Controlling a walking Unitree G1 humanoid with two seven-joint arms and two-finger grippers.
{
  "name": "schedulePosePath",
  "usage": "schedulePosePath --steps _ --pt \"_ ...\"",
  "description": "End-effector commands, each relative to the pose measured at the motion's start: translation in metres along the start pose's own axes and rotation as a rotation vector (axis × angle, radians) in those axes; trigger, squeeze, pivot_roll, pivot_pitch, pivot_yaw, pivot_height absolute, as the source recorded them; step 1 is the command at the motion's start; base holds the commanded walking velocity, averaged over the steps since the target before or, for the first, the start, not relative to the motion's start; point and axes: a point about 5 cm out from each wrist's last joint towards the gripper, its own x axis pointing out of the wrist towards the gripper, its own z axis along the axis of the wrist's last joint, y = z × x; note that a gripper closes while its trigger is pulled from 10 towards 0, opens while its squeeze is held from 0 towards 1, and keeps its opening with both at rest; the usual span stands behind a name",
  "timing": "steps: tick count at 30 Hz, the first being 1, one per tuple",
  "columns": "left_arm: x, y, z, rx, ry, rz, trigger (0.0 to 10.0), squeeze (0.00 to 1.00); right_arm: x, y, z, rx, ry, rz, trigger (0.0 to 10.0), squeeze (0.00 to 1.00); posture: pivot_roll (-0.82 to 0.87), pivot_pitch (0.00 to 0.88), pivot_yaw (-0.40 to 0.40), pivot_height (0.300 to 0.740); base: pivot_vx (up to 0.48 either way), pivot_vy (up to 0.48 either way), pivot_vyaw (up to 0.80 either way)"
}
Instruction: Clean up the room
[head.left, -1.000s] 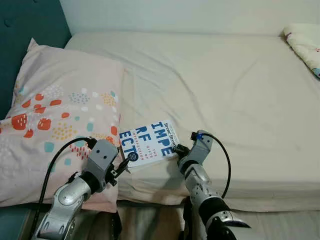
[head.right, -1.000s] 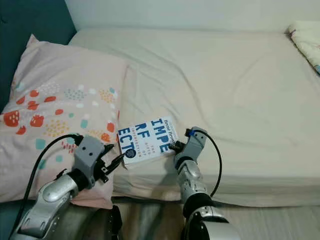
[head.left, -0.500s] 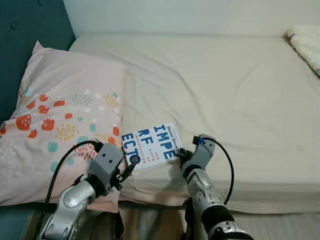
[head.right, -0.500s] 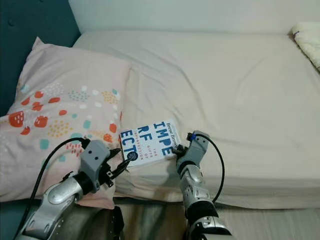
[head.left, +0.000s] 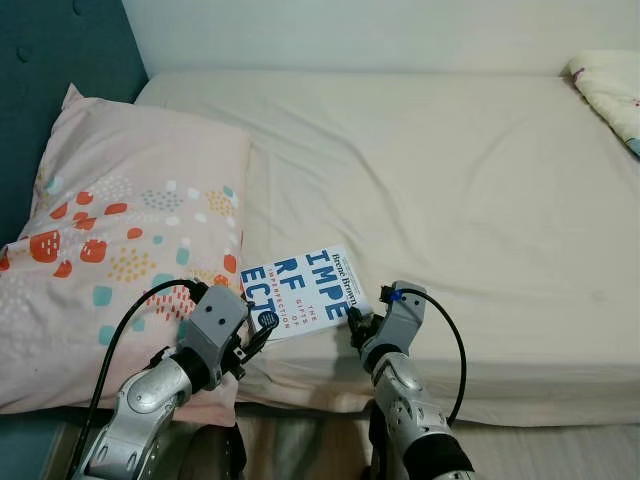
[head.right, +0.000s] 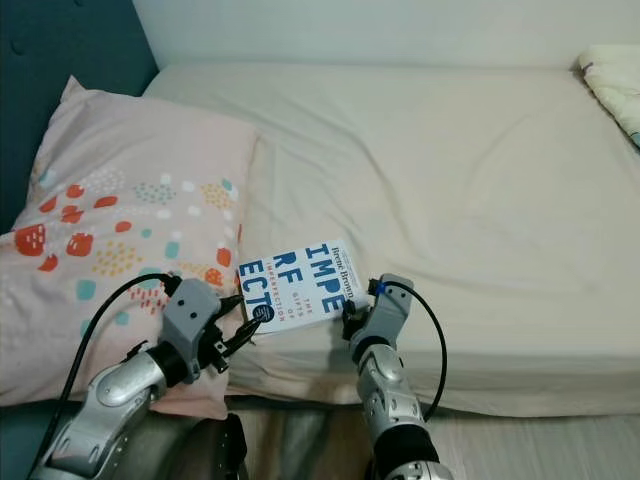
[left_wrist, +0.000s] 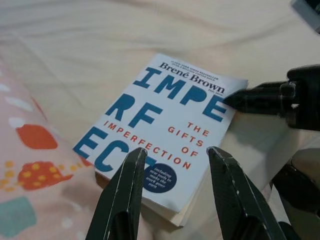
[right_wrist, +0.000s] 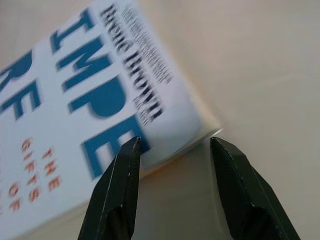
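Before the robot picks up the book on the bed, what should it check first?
1. White paperback book with blue letters lying flat on the cream bedsheet: ok.
2. Left claw open, fingers either side of the book's near corner: ok.
3. Right claw open around the book's other near corner: ok.
4. Either claw actually gripping the book yet: not ok, both are open.
5. Pink patterned pillow out of the way: cannot tell, its edge lies right beside the book.
6. Book's underside free for a finger to slip under: cannot tell.
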Motion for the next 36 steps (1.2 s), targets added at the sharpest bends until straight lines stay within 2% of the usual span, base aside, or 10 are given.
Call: schedulePosePath --steps 1,5,7,11,13,28,31,33,35,36 --pt "-0.001 -0.003 -0.006 -0.027 0.009 -0.011 10.0 0.0 -0.01 0.042 -0.031 0.075 0.1 0.105 10.0 0.0 0.09 0.208 -0.004 0.566 0.0 0.0 0.0" --pt "0.001 -0.003 -0.003 -0.037 -0.014 -0.018 10.0 0.0 -0.015 0.061 -0.017 0.051 0.0 0.251 10.0 0.0 0.08 0.202 -0.003 0.566 0.0 0.0 0.0" --pt "0.002 -0.005 0.001 -0.05 -0.046 -0.036 10.0 0.0 -0.022 0.08 -0.001 0.024 -0.105 0.407 10.0 0.0 0.08 0.187 -0.003 0.566 0.0 0.0 0.0" --pt "0.002 -0.004 0.002 -0.052 -0.057 -0.033 10.0 0.0 -0.024 0.085 0.004 0.022 -0.133 0.45 10.0 0.0 0.08 0.183 -0.003 0.566 0.0 0.0 0.0" --pt "0.003 0.003 0.004 -0.065 -0.082 0.004 10.0 0.0 -0.03 0.094 0.016 0.009 -0.197 0.531 10.0 0.0 0.07 0.168 -0.004 0.566 0.0 0.0 0.0" --pt "0.008 0.023 0.008 -0.101 -0.12 0.101 10.0 0.0 -0.043 0.11 0.05 -0.032 -0.37 0.644 10.0 0.0 0.06 0.138 0.004 0.566 0.0 0.0 0.0" --pt "0.011 0.027 0.005 -0.093 -0.097 0.137 10.0 0.0 -0.031 0.095 0.054 -0.099 -0.372 0.554 10.0 0.0 0.06 0.134 -0.004 0.566 0.0 0.0 0.0" --pt "0.011 0.028 0.0 -0.078 -0.059 0.168 10.0 0.0 -0.005 0.059 0.059 -0.237 -0.321 0.374 10.0 0.0 0.06 0.131 -0.008 0.566 0.0 0.0 0.0" --pt "0.011 0.026 -0.003 -0.075 -0.042 0.179 10.0 0.0 0.008 0.03 0.066 -0.323 -0.275 0.254 10.0 0.0 0.06 0.126 -0.013 0.566 0.0 0.0 0.0" --pt "0.011 0.026 -0.003 -0.075 -0.042 0.179 10.0 0.0 0.008 0.03 0.066 -0.323 -0.275 0.254 10.0 0.0 0.06 0.126 -0.013 0.566 0.0 0.0 0.0"
